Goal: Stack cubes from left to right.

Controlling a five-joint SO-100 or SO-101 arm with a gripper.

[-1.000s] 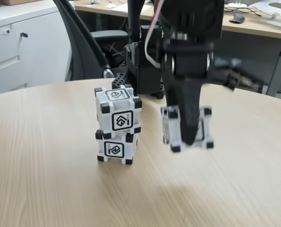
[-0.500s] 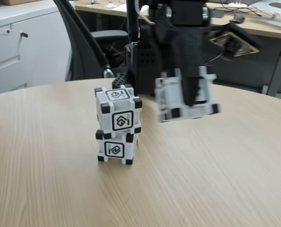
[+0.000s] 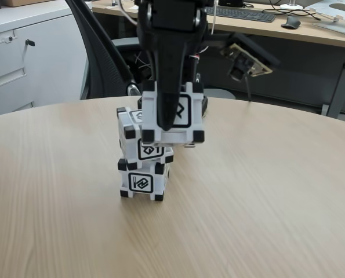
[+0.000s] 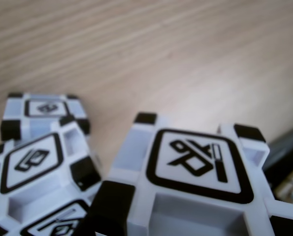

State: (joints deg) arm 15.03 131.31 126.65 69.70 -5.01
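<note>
Two white cubes with black corners stand stacked on the wooden table (image 3: pixel 265 197). The upper cube (image 3: pixel 138 143) sits slightly turned on the lower cube (image 3: pixel 142 182). My gripper (image 3: pixel 171 119) is shut on a third cube (image 3: pixel 181 113) and holds it in the air, overlapping the top right of the stack; a black finger (image 3: pixel 167 87) crosses its front face. In the wrist view the held cube (image 4: pixel 190 167) is large at the bottom, with the stack's upper cube (image 4: pixel 33 164) to its left and the lower cube (image 4: pixel 43 109) beyond it.
The arm's black base (image 3: pixel 198 104) stands just behind the stack. Behind the table are an office chair (image 3: pixel 105 52), a white cabinet (image 3: pixel 21 58) on the left and a desk (image 3: pixel 288 29). Bare tabletop lies in front and to the right.
My gripper has lifted the held cube from low on the stack's right, up and to the left, to the level of the upper cube. The stack has not moved.
</note>
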